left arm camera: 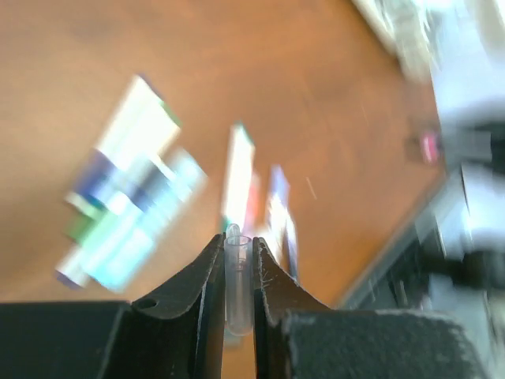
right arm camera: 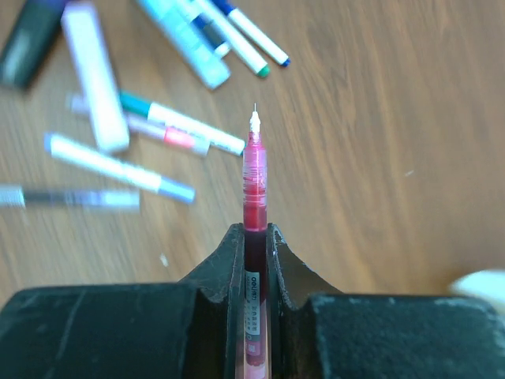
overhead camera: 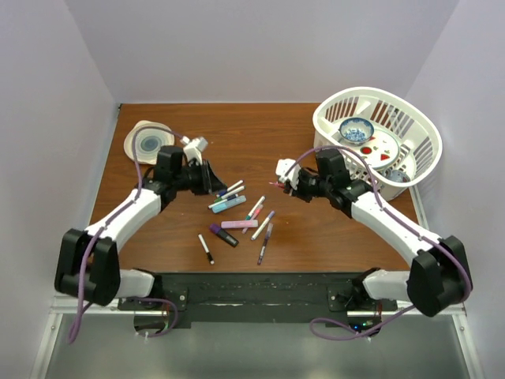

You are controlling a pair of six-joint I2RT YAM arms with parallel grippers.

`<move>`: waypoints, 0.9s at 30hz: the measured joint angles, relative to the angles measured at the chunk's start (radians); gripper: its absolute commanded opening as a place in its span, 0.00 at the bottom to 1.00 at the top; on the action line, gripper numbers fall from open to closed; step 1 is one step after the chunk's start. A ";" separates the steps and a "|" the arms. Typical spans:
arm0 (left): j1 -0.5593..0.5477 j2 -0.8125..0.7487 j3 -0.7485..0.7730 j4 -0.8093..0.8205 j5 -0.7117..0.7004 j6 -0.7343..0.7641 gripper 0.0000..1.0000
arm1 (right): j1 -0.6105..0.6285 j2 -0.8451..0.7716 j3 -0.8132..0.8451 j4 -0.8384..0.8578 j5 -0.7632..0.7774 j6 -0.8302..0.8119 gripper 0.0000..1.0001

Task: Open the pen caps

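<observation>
right gripper (right arm camera: pixel 254 237) — jaws clamped on red pen (right arm camera: pixel 253 170), barrel in line with the fingers, bare tip pointing outward | left gripper (left arm camera: pixel 237 246) — jaws pinching clear cap (left arm camera: pixel 237 276), held lengthwise

Our arms (overhead camera: pixel 130 213): white shells, blk joints.
Purple cables (overhead camera: pixel 138 170) trail behind matte blk fingers (left arm camera: pixel 197 284); small white speck just left of them.
</observation>
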 measured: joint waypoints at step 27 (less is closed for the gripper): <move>0.109 0.802 0.711 -0.151 -0.776 0.173 0.22 | -0.027 0.828 0.740 -0.076 0.398 0.680 0.05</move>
